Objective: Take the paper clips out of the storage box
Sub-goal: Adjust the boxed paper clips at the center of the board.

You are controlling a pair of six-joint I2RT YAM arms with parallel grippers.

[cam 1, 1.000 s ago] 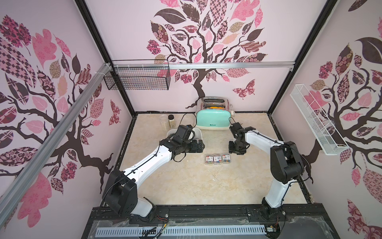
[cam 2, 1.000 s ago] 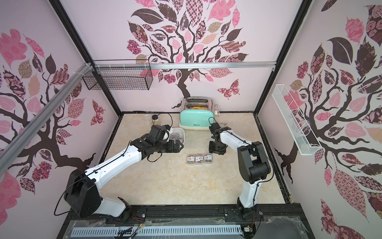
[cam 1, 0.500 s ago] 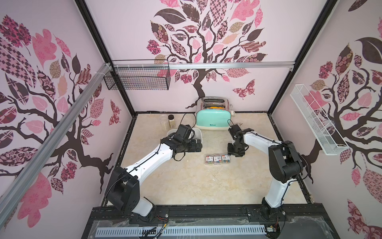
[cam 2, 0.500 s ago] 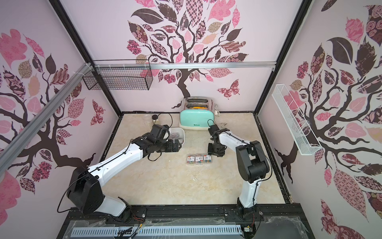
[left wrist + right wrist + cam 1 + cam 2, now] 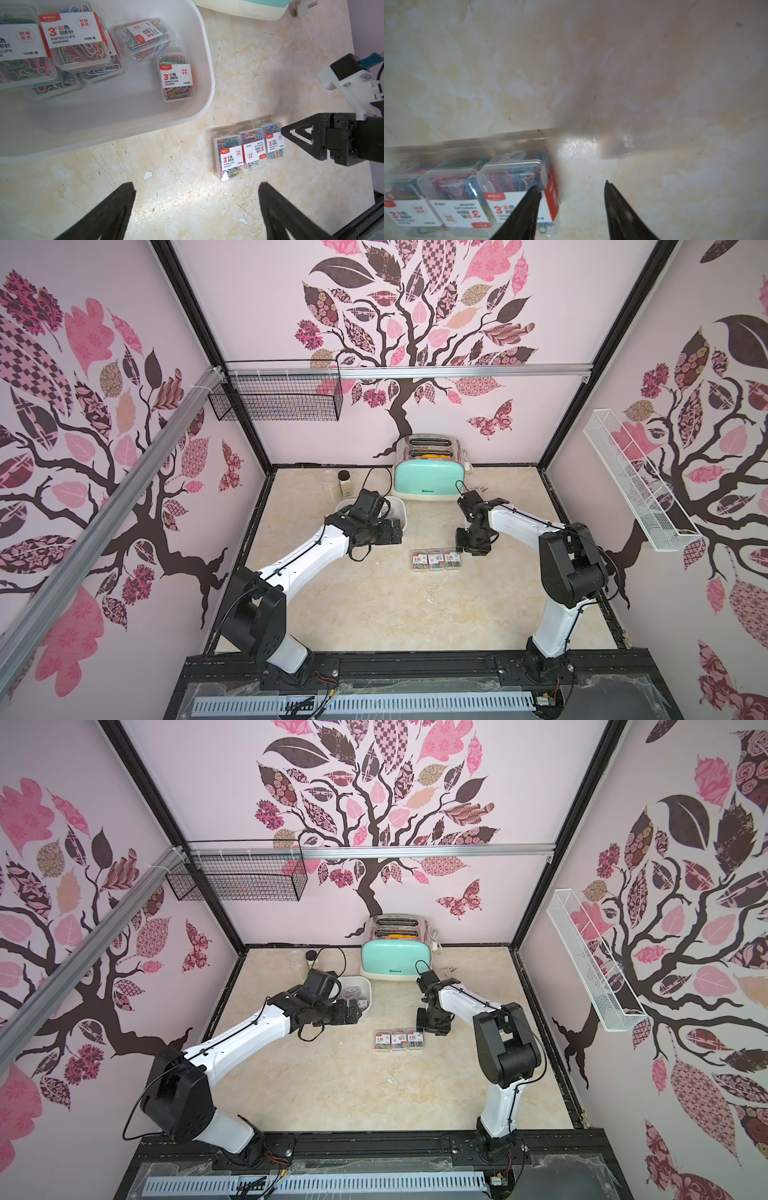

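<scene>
The white storage box (image 5: 207, 62) stands in front of the toaster and is half hidden by my left arm in both top views (image 5: 400, 506) (image 5: 365, 986). Several clear cases of paper clips (image 5: 176, 79) lie inside it, some stacked. Three more cases (image 5: 436, 561) (image 5: 398, 1040) sit in a row on the table. My left gripper (image 5: 195, 185) (image 5: 397, 531) hangs open over bare table beside the box. My right gripper (image 5: 570, 184) (image 5: 469, 548) stands open at the row's right end. One of its fingers (image 5: 529, 203) is over the end case (image 5: 512, 172), the other over bare table.
A mint-green toaster (image 5: 428, 483) stands at the back wall, with two clear jars (image 5: 336, 485) to its left. A black wire basket (image 5: 278, 400) hangs on the back rail. A white wire basket (image 5: 636, 485) hangs on the right wall.
My right gripper's jaws are still about half open and the arm has shifted slightly toward the row of cases. The left arm has moved a little down and to the left and stays open.
</scene>
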